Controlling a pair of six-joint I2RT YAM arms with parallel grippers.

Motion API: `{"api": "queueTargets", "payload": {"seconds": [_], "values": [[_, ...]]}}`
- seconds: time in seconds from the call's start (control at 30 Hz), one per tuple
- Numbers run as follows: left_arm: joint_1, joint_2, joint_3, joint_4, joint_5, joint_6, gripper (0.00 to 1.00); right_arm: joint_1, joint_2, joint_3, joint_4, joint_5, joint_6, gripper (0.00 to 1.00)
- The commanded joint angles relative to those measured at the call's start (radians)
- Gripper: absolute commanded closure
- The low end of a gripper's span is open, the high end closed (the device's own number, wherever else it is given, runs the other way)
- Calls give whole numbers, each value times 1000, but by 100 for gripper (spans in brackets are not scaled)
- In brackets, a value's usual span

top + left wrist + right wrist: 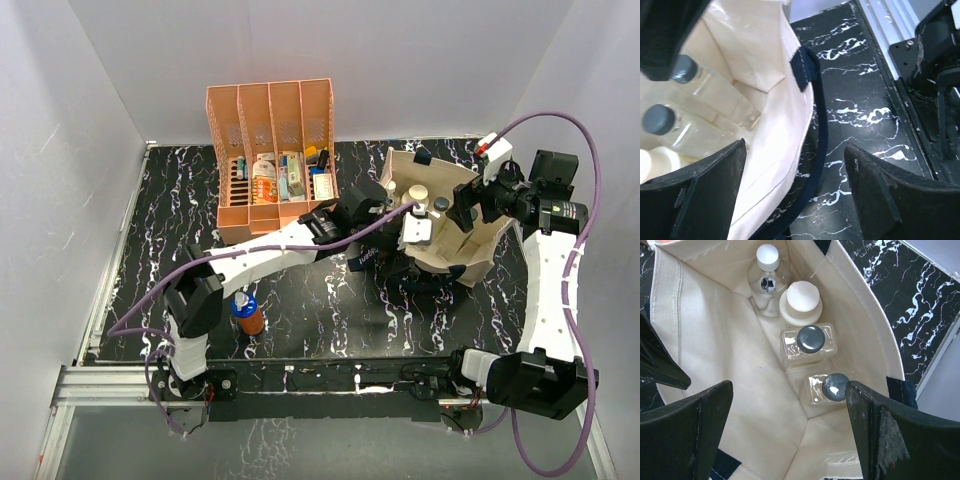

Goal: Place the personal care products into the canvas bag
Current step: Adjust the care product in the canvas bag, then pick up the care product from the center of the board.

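The canvas bag (472, 252) stands open at the right of the table. In the right wrist view four bottles stand in a row inside it: a round one with a white top (767, 271), a white cylinder (800, 301), a clear square dark-capped one (810, 342) and a clear grey-capped one (832, 387). My right gripper (790, 432) hangs open over the bag's mouth. My left gripper (795, 192) is open and straddles the bag's cream wall (777, 100) and navy strap (819, 145), holding nothing. An orange-brown, blue-capped bottle (247, 313) stands on the table beside the left arm.
The orange four-slot file rack (270, 150), filled with small packs and pens, stands at the back left. White walls close in the table on three sides. The arm bases and a metal rail (300, 380) run along the near edge.
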Motion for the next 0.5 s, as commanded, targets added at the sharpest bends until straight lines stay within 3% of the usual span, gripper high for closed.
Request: {"api": "queueTargets", "payload": {"seconds": [0.0, 0.27, 0.47], "values": [[-4, -138, 42, -1, -110, 7, 20, 12, -23, 72, 31, -11, 46, 2], [22, -353, -50, -174, -377, 102, 14, 45, -21, 94, 61, 3, 148, 3], [85, -500, -64, -571, -496, 68, 14, 87, -36, 56, 104, 19, 196, 4]]}}
